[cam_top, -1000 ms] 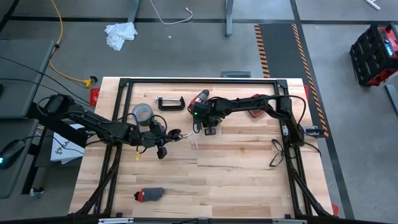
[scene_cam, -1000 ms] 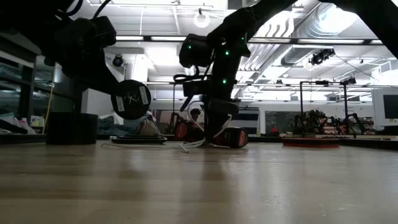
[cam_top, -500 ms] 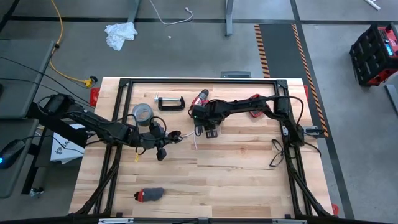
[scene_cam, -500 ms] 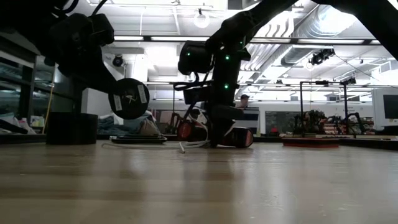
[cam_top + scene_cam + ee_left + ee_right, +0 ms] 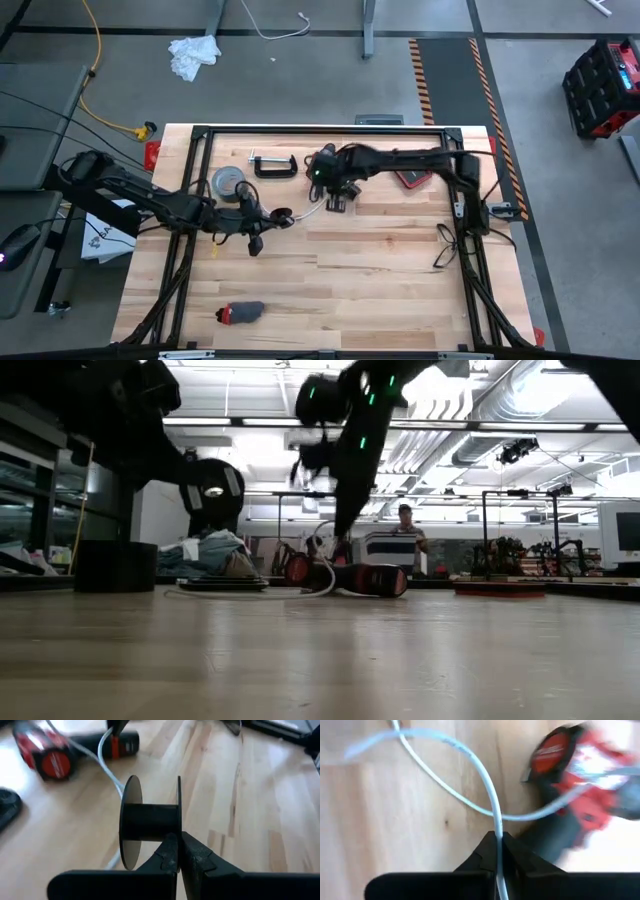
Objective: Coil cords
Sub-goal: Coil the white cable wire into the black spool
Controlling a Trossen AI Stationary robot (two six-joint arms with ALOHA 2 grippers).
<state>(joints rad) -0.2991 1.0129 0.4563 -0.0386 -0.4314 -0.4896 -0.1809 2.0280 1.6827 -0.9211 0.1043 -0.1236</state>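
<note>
The white cable [image 5: 470,775] loops over the table [image 5: 380,280] beside the red drill [image 5: 580,775], pinched in the right gripper [image 5: 498,840] just by the drill, its far part lying on the table below the empty black spool [image 5: 150,822] clamped in the left gripper [image 5: 178,845], near the tape roll [image 5: 228,182].

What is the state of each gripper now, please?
Left gripper: closed, holding the black spool.
Right gripper: closed on the white cable.
</note>
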